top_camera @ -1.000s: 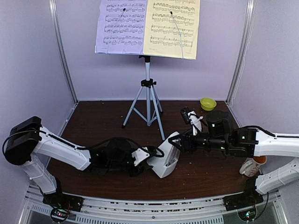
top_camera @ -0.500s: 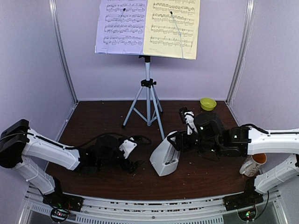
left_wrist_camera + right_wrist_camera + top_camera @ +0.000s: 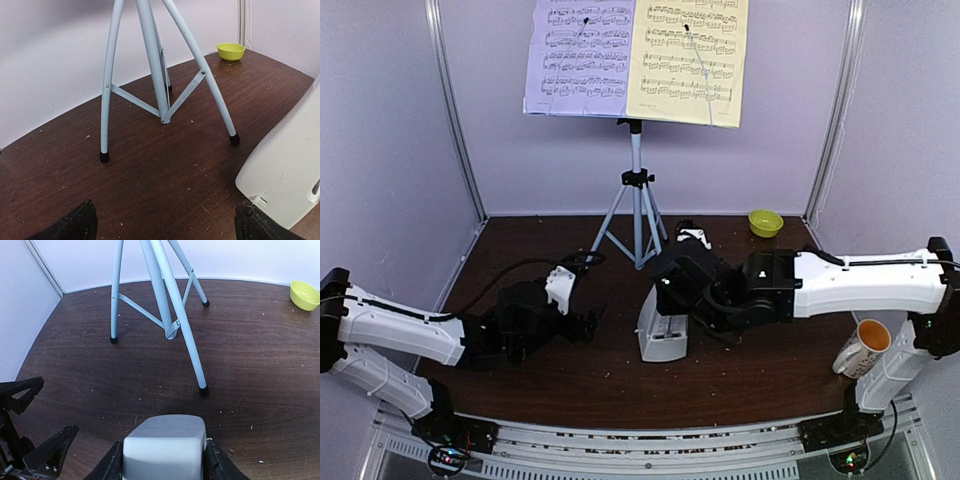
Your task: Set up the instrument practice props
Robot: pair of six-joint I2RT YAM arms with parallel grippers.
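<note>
Plainly pinched at its narrow top between the fingers of the right gripper [image 3: 164,462]: the small light grey pyramid metronome [image 3: 663,335], near the middle of the dark table [image 3: 520,250], just on the near side of the silver tripod [image 3: 636,215] and close to its right foot. Looks upright or nearly so; cannot tell whether the base sits flat on the wood. Judging by the smooth moulded shell, probably light, stiff and a little slippery, with sloped faces apt to slide out of a pinch taken low down. Best held across two opposite faces close to the top, as here, and set down gently, given the likely delicate works inside. Left gripper [image 3: 165,225] spread wide and empty, to the left of the metronome and apart from it. Farther back, lilac page [image 3: 578,55] and pale yellow page [image 3: 688,60] up on the stand, side by side.
</note>
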